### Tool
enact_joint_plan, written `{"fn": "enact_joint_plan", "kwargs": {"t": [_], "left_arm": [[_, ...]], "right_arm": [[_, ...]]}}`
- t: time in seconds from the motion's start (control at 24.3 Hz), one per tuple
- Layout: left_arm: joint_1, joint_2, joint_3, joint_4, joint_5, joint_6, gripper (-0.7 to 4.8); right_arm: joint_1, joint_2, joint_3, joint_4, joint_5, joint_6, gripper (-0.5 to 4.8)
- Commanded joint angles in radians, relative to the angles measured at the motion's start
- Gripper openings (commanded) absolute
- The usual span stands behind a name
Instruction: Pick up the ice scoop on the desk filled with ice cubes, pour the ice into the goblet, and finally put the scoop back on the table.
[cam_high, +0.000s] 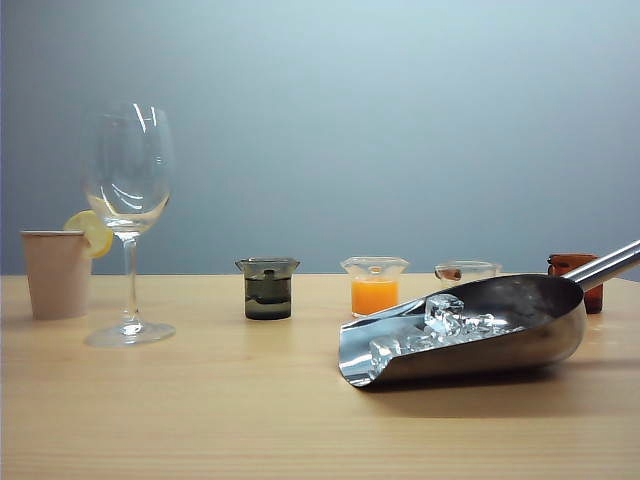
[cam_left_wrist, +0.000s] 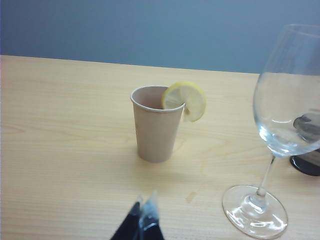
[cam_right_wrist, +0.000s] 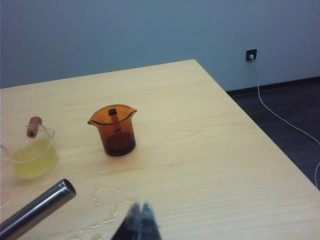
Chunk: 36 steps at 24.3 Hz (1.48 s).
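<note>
The steel ice scoop (cam_high: 480, 335) lies on the wooden table (cam_high: 200, 420) at the right, its bowl holding ice cubes (cam_high: 445, 325) and its handle (cam_high: 605, 266) pointing up and right. The handle's end (cam_right_wrist: 37, 210) also shows in the right wrist view, beside my right gripper (cam_right_wrist: 140, 206), which is shut and empty above the table. The empty goblet (cam_high: 128, 215) stands upright at the left. In the left wrist view the goblet (cam_left_wrist: 285, 125) is close to my left gripper (cam_left_wrist: 144, 199), shut with nothing held. Neither gripper appears in the exterior view.
A beige paper cup (cam_high: 57, 273) with a lemon slice (cam_high: 92, 232) stands left of the goblet. A dark beaker (cam_high: 267, 288), an orange-juice beaker (cam_high: 374, 285), a pale beaker (cam_right_wrist: 29, 152) and an amber beaker (cam_right_wrist: 115, 130) line the back. Water drops (cam_right_wrist: 107, 207) lie near the handle. The table edge (cam_right_wrist: 250, 125) drops off well to the right of the amber beaker.
</note>
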<state>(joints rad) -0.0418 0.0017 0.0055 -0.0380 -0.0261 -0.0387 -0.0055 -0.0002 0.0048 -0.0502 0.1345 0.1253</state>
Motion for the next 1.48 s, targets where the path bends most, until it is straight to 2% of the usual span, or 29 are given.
{"fn": "enact_joint_plan", "kwargs": {"t": [0.04, 0.58, 0.82, 0.95, 1.03, 1.11, 1.19, 1.32, 1.4, 1.48], "left_arm": [[0.002, 0.0, 0.003, 0.018, 0.004, -0.002, -0.04], [0.002, 0.0, 0.006, 0.018, 0.004, -0.002, -0.04], [0.001, 0.0, 0.052, 0.016, 0.004, -0.003, -0.04], [0.001, 0.001, 0.121, -0.019, 0.004, -0.005, -0.04], [0.001, 0.006, 0.186, -0.078, 0.004, -0.034, -0.04], [0.001, 0.032, 0.254, -0.119, 0.009, -0.048, -0.04], [0.001, 0.076, 0.313, -0.119, 0.034, -0.047, -0.04], [0.0, 0.207, 0.433, -0.121, 0.097, -0.04, -0.04], [-0.001, 0.317, 0.524, -0.123, 0.135, -0.04, -0.04], [-0.006, 0.415, 0.612, -0.124, 0.193, -0.04, -0.04]], "right_arm": [[0.0, 0.002, -0.004, 0.017, -0.002, -0.002, -0.08], [0.0, 0.002, 0.011, 0.013, -0.003, -0.002, -0.08], [0.0, 0.003, 0.116, -0.105, 0.002, 0.002, -0.09], [0.001, 0.024, 0.215, -0.14, -0.006, 0.014, -0.09], [0.001, 0.075, 0.299, -0.145, -0.012, 0.092, -0.09], [0.001, 0.164, 0.395, -0.16, -0.069, 0.193, -0.09], [0.001, 0.277, 0.483, -0.164, -0.141, 0.24, -0.09], [0.001, 0.484, 0.621, -0.17, -0.183, 0.409, -0.09], [0.001, 0.578, 0.639, -0.1, -0.275, 0.528, -0.09], [0.001, 0.642, 0.638, -0.059, -0.302, 0.61, -0.09]]}}
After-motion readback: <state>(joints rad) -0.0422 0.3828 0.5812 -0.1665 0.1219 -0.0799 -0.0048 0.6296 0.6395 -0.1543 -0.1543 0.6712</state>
